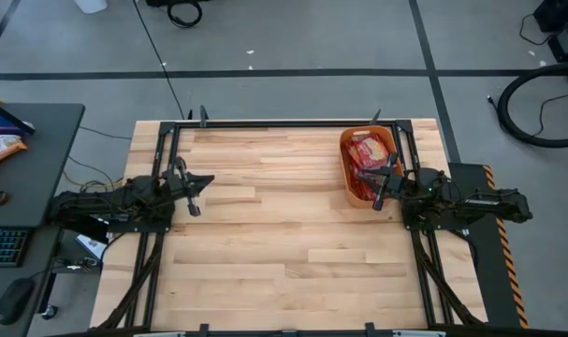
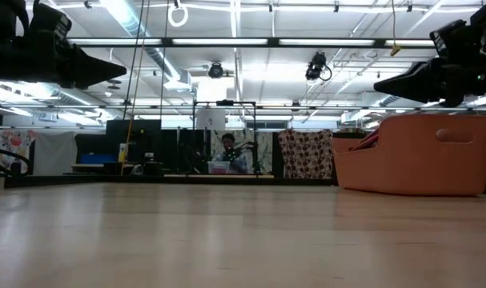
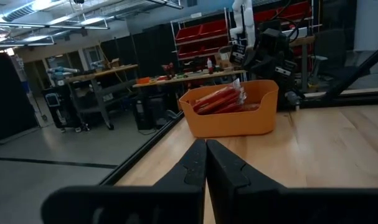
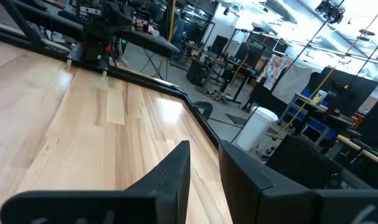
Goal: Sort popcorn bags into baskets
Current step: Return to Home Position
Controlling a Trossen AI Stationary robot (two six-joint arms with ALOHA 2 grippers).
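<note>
The wooden bench (image 1: 284,243) carries an orange bin (image 1: 344,183) on the right arm's side, with red popcorn bags (image 1: 366,150) heaped inside it. The right gripper (image 1: 379,187) hangs over one end of the bin, its fingers a narrow gap apart and holding nothing. The left gripper (image 1: 192,192) is well apart across the bench, fingers pressed together and empty.

Popcorn bags (image 2: 370,141) mostly behind basket (image 2: 419,164) wall.

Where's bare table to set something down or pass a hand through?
Bare wood across the table between left pincer and right pincer, and the whole stretch past both arms away from the orange bin. Crowded only at the bin's corner: popcorn bags inside, right pincer hanging over it.
</note>
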